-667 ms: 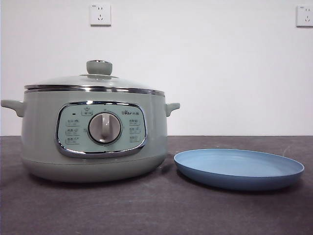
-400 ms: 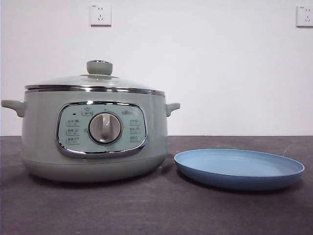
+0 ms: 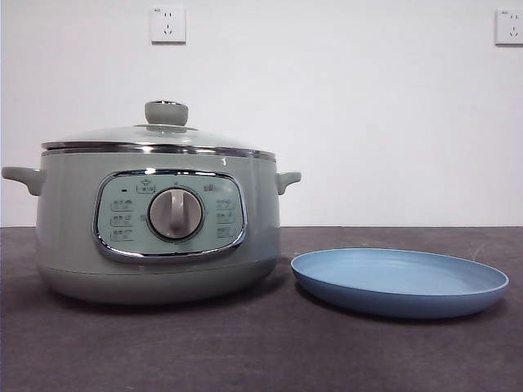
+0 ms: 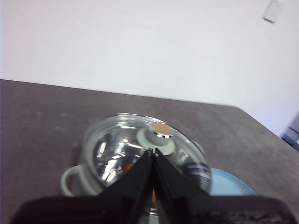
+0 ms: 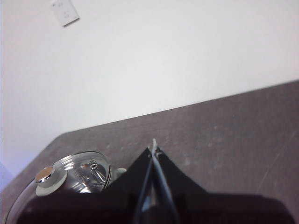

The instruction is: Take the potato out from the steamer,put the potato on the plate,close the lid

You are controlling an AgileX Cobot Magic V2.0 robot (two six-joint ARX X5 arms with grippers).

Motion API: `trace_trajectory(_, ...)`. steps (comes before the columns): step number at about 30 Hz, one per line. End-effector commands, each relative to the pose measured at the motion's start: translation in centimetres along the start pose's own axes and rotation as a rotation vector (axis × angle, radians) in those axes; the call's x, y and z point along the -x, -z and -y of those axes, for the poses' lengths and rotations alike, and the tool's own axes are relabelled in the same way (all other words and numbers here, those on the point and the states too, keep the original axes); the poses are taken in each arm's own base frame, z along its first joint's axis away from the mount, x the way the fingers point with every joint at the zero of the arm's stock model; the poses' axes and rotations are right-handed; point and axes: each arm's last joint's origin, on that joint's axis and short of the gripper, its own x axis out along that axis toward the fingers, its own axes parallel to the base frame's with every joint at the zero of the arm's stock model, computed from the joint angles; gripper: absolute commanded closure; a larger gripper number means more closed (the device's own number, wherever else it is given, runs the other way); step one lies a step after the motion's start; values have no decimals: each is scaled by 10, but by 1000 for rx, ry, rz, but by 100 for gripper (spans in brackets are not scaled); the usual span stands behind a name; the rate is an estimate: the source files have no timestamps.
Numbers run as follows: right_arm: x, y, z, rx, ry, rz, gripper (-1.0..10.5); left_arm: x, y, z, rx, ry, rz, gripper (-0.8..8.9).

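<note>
The sage-green steamer (image 3: 69, 220) stands on the left of the table with its glass lid (image 3: 163, 135) seated on it. The light-blue plate (image 3: 400, 282) lies bare to its right. In the left wrist view my left gripper (image 4: 153, 151) hovers shut, well back from the lid (image 4: 117, 140) and its green knob (image 4: 156, 135). A small orange patch of the potato (image 4: 126, 166) shows through the glass; the rest is hidden. My right gripper (image 5: 154, 148) is shut and empty, off to the side of the lid (image 5: 79, 173). Neither arm shows in the front view.
The dark table runs back to a white wall with two sockets (image 3: 167, 24). The steamer's side handles (image 3: 288, 179) stick out to either side. An edge of the plate (image 4: 232, 185) shows beside the pot in the left wrist view.
</note>
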Motion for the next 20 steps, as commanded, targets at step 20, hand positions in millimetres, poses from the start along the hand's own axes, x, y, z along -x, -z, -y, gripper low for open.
trace_trajectory(20,-107,-93,-38,194,-477,-435,754,-89,-106,14,-137,154,-451,626)
